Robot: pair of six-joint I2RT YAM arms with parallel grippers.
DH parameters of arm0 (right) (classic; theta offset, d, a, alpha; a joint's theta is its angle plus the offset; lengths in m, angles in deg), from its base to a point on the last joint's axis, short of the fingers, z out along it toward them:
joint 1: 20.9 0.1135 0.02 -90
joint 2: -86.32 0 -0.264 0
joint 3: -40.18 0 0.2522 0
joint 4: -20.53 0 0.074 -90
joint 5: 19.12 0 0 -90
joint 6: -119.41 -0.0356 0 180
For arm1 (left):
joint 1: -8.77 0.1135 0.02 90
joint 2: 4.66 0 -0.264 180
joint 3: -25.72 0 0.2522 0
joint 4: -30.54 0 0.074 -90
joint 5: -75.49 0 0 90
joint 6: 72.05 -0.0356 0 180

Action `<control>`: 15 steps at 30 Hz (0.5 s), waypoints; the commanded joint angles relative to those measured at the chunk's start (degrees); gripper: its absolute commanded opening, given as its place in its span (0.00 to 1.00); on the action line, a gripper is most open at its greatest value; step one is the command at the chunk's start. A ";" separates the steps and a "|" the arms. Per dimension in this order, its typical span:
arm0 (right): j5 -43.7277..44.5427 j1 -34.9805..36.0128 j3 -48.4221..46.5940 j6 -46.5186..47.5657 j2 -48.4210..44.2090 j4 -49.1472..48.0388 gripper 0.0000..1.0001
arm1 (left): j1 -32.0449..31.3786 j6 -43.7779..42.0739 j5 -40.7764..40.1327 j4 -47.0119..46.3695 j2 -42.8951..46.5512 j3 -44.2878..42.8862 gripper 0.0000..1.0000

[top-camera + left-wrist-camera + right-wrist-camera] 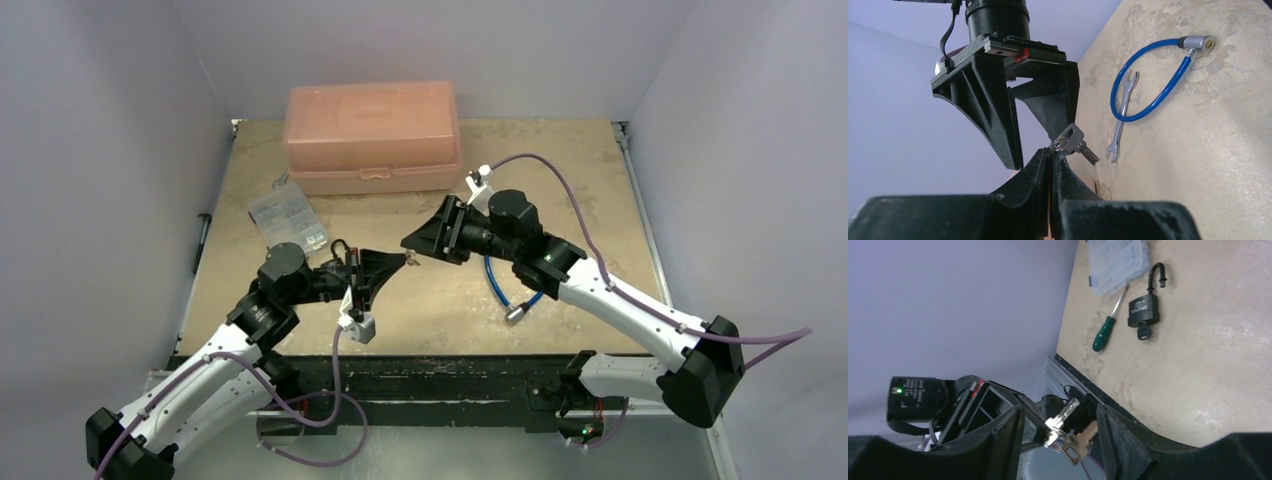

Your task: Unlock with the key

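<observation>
The left gripper is pinched tight on a bunch of silver keys, gripping it at the ring end so the blades fan out past its fingertips, raised above the table. The right gripper faces it head-on with its jaws spread wide, one finger on each side of the bunch; in the right wrist view a gap shows on both sides, while the left wrist view leaves it unclear whether one finger grazes the keys. The key, small with a black head, is in neither gripper: it sits pushed into the bottom of the black padlock, which lies flat on the left part of the table, just behind the left arm's wrist. The padlock's shackle points towards a clear plastic organizer box, and its short end appears to stand clear of the body. A green-handled screwdriver lies just beside the padlock, its tip near the organizer box. On the right part of the table, under the right arm, a blue cable lock lies looped with its metal end on the surface, and a small double-ended wrench lies inside and across the loop. A translucent salmon toolbox stands shut at the far edge.
</observation>
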State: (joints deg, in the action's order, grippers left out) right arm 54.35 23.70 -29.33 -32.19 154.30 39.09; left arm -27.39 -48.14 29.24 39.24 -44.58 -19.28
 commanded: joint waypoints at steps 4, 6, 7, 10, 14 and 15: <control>-3.49 -0.26 0.20 -3.89 1.99 -7.27 0.60 | -0.65 -0.35 3.18 -4.64 0.98 0.66 0.00; -3.50 -0.30 0.20 -4.20 2.53 -7.58 0.59 | -0.68 -0.49 3.14 -4.55 0.99 0.74 0.00; -3.50 -0.32 0.08 -4.34 2.77 -7.54 0.59 | -0.67 -0.61 3.04 -4.52 0.91 0.82 0.00; -3.41 -0.30 -0.23 -4.64 3.69 -7.01 0.58 | -0.69 -0.67 3.16 -4.97 0.99 1.16 0.00; -4.19 -0.39 -0.22 -4.99 4.80 -8.35 0.53 | -0.78 -0.24 3.58 -5.61 0.99 1.35 0.00; -4.28 -0.45 -0.27 -5.01 4.99 -8.50 0.51 | -0.83 -0.14 3.66 -5.61 0.99 1.36 0.00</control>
State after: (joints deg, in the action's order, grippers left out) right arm 51.66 23.66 -29.33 -36.26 159.14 34.33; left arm -27.81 -48.10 30.05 36.66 -44.01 -18.10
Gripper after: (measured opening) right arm 0.537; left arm 0.030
